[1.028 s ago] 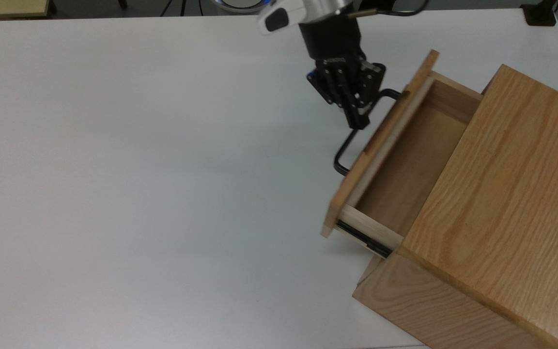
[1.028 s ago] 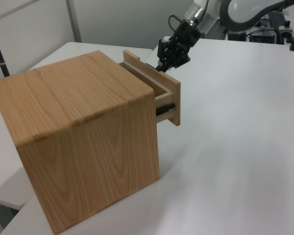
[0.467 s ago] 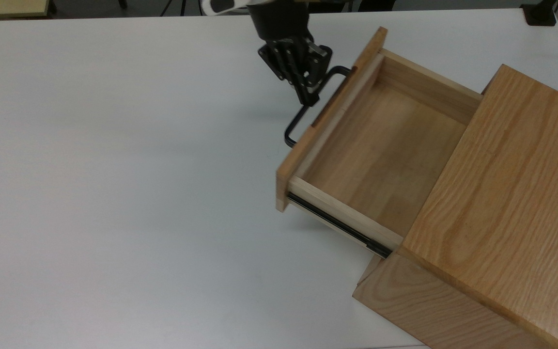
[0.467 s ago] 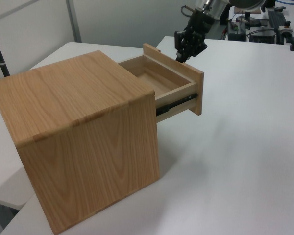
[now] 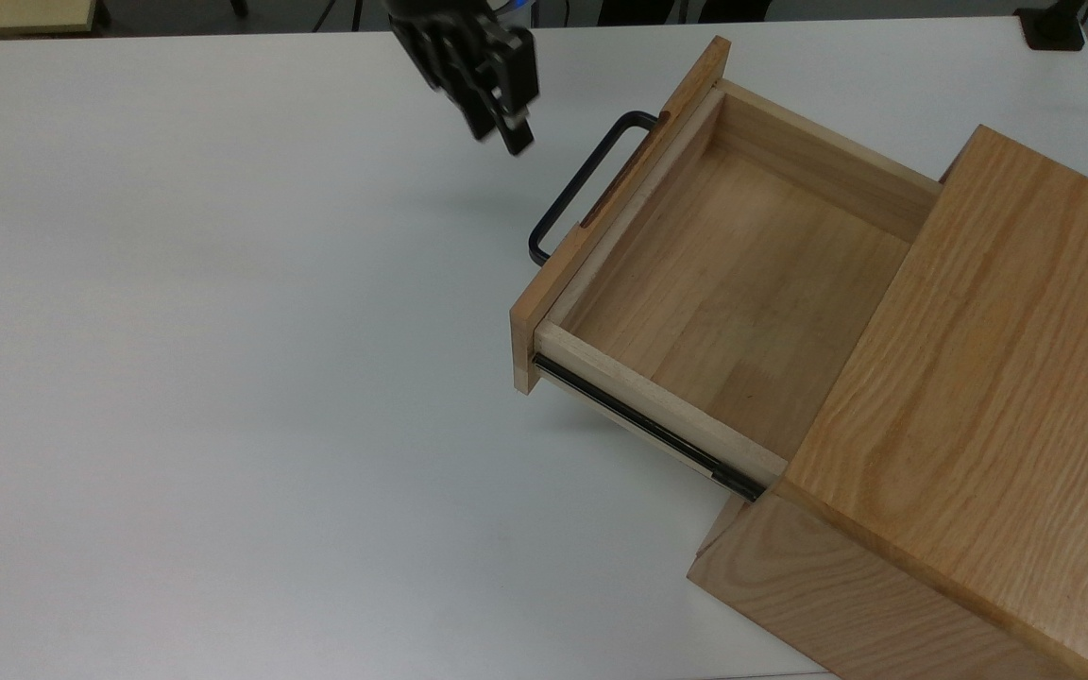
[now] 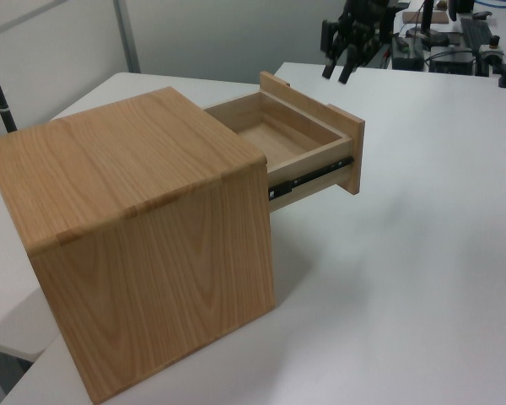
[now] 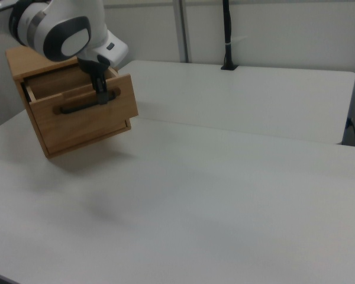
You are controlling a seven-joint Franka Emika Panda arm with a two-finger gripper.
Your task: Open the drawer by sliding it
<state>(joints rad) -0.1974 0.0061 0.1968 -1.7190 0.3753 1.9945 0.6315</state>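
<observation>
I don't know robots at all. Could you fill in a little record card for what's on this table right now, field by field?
surface: white table
furniture: oak-grain cabinet at the top view's right
drawer: pulled well out, pale wood interior with nothing in it
handle: black bar on the drawer front, nothing touching it
side rail: black, exposed along the drawer's side
gripper: open, clear of the handle, holding nothing
task state: drawer looks open
</observation>
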